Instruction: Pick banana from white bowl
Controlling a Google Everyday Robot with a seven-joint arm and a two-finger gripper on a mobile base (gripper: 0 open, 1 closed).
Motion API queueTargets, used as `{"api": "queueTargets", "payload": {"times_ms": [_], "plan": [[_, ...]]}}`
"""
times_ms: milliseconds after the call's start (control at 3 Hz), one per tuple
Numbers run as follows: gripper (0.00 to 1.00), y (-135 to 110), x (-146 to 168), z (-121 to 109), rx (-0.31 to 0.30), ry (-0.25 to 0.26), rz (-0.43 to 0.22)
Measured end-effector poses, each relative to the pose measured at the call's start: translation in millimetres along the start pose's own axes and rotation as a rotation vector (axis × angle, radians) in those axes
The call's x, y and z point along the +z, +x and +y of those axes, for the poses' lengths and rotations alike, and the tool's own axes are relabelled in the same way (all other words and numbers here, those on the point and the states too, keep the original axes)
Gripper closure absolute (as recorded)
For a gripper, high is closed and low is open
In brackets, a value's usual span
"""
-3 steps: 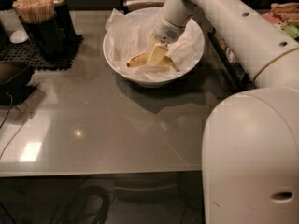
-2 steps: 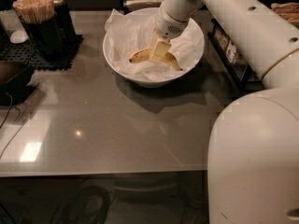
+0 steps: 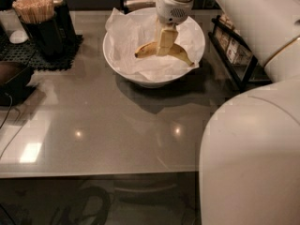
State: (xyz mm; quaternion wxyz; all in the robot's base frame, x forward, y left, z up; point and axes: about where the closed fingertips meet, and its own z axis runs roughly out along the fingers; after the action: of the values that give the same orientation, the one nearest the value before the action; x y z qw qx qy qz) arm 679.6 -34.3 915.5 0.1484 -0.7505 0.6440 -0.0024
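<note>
Banana [image 3: 145, 51] lay inside white bowl [image 3: 140, 81], long axis left-right. Gripper [image 3: 166, 43] sat at its middle, fingers narrow, apparently pinching banana crosswise. Straight lift looked next.

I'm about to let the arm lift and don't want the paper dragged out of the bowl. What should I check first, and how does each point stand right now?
1. Gripper down inside the white bowl, at the banana's middle: ok.
2. Both banana ends show on either side of the gripper, so it is roughly centred: ok.
3. Banana is free of the paper lining: cannot tell.
4. Banana is already off the lining: cannot tell.
5. Nothing else in the bowl lies on the banana: ok.
6. Stick holder stands well apart from the bowl on the table: ok.
</note>
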Motion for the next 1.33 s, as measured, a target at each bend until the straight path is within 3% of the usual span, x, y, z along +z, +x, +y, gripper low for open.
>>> {"api": "queueTargets", "payload": {"times_ms": [333, 667, 1000, 1333], "plan": [[1.0, 4.7, -31.1, 16.5, 0.011, -0.02, 0.089], [1.0, 13.9, -55.1, 37.3, 0.072, -0.026, 0.094], [1.0, 16.9, -54.0, 66.2, 0.12, -0.04, -0.035], [1.0, 11.1, -33.1, 99.5, 0.137, -0.041, -0.253]]}}
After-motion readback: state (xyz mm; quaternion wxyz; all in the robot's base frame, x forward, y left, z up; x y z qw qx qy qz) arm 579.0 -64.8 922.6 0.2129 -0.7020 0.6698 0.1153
